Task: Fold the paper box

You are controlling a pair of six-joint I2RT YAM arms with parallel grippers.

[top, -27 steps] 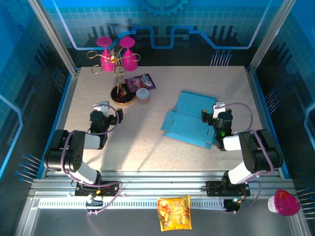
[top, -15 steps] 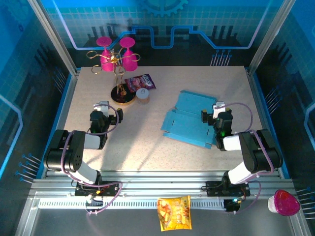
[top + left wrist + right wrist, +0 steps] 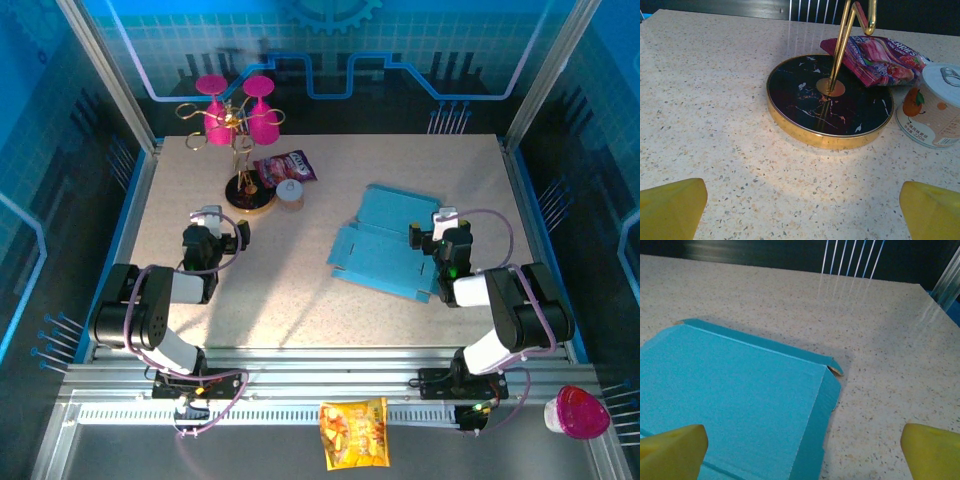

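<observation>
I see a speckled beige table [image 3: 290, 290] closed in by blue walls and metal posts. Both arms stand at the near edge.

The paper box [image 3: 385, 245] lies flat on the right half of the table. It is a light blue sheet with its flaps spread out, and its near left corner points toward the middle. In the right wrist view its far right corner has a narrow side strip that stands a little up from the surface.

The right gripper [image 3: 441, 236] is low at the right edge of the paper box. Its two yellow fingertips [image 3: 671, 452] are wide apart with nothing between them. One is above the blue sheet and the other is above the bare table. They do not touch the cardboard.

The left gripper [image 3: 801, 212] is low over the left half of the table, also spread wide and holding nothing, well apart from the paper box. In front of it is the round black base [image 3: 829, 102] of a gold stand, which carries two pink glasses [image 3: 262, 122] upside down. A purple snack packet [image 3: 875, 59] lies just behind this base, and a small can [image 3: 931, 112] with an orange picture stands at its right side.

On the near rail I see a yellow snack packet [image 3: 353, 432], and a pink cup [image 3: 578, 412] is at the near right corner.
</observation>
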